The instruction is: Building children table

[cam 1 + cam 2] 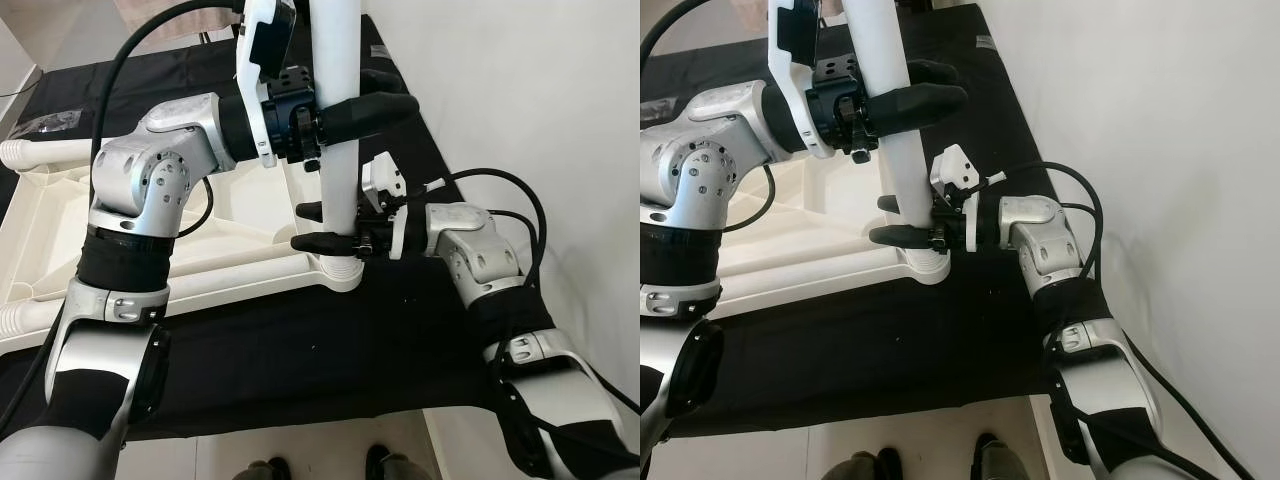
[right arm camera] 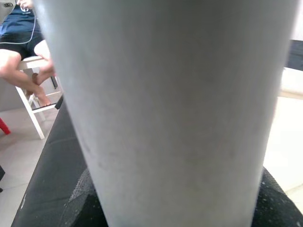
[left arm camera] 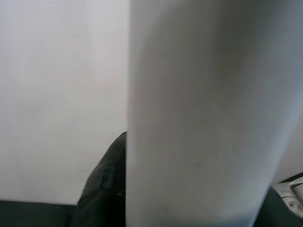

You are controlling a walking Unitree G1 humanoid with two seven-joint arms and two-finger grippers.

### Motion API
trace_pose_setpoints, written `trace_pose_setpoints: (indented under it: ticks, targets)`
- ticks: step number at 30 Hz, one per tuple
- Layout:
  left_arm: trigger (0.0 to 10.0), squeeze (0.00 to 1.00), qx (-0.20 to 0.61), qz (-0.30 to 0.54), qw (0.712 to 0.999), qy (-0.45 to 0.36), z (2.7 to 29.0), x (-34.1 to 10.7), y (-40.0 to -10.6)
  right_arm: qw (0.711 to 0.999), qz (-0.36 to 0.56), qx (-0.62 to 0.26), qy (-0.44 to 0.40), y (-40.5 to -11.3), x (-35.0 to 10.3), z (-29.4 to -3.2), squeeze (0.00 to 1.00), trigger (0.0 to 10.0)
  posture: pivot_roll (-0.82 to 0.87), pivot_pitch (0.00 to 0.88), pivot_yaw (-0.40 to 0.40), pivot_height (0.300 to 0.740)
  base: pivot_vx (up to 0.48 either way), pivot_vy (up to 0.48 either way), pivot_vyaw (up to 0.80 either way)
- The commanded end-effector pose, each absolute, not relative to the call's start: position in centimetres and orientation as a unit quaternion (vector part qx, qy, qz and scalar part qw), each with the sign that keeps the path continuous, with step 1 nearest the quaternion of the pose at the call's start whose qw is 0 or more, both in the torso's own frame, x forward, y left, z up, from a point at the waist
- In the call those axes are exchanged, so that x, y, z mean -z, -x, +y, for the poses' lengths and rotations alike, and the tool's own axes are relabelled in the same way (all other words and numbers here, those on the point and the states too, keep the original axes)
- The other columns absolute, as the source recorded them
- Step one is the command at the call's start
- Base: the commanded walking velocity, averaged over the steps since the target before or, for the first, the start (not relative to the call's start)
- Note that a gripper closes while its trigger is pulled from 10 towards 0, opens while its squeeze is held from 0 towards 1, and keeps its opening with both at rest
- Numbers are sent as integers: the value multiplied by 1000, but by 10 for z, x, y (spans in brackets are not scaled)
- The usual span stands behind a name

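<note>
A white table leg (image 1: 338, 170) stands upright in the corner socket (image 1: 345, 272) of the upside-down white tabletop (image 1: 120, 240). My left gripper (image 1: 398, 92) is shut on the leg high up, one black finger on each side of it. Near the leg's base, just above the socket, my right gripper (image 1: 300, 227) is shut on the same leg. Both wrist views show the leg (image 3: 203, 118) (image 2: 175, 109) very close, between dark fingers (image 3: 104, 189).
The tabletop lies on a black cloth (image 1: 300, 350). Two more white legs (image 1: 30, 150) (image 1: 15, 320) lie along its near and far edges. A white wall (image 1: 540, 100) is close on the right. A person sits on a white chair (image 2: 23, 56). Dark shoes (image 1: 265, 468) show at the cloth's near edge.
</note>
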State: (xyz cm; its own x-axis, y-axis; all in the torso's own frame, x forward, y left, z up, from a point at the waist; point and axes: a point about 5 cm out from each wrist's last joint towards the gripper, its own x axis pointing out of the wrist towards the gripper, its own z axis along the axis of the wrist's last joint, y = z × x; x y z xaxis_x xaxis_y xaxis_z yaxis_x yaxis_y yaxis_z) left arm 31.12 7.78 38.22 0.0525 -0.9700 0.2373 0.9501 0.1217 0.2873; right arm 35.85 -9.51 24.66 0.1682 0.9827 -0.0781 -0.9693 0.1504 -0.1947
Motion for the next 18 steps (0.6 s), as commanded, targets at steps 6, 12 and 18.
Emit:
trace_pose_setpoints:
  ticks: [6, 12, 18]
  targets:
    - [10000, 1000, 681, -180, 710, -17, 70, -375, -309, 798, -3, -593, 102, -357, -228, -91, 0, 0, -29, 266, 50, 740, 0, 0, 0]
    - [10000, 0, 658, -184, 731, -7, 70, -377, -315, 942, 73, -321, 64, -337, -187, -73, 0, 0, -41, 278, 30, 740, 0, 0, 0]
    - [10000, 0, 657, -183, 731, -7, 69, -377, -317, 957, 74, -280, 4, -313, -172, -37, 0, 0, -46, 273, 58, 740, 0, 0, 0]
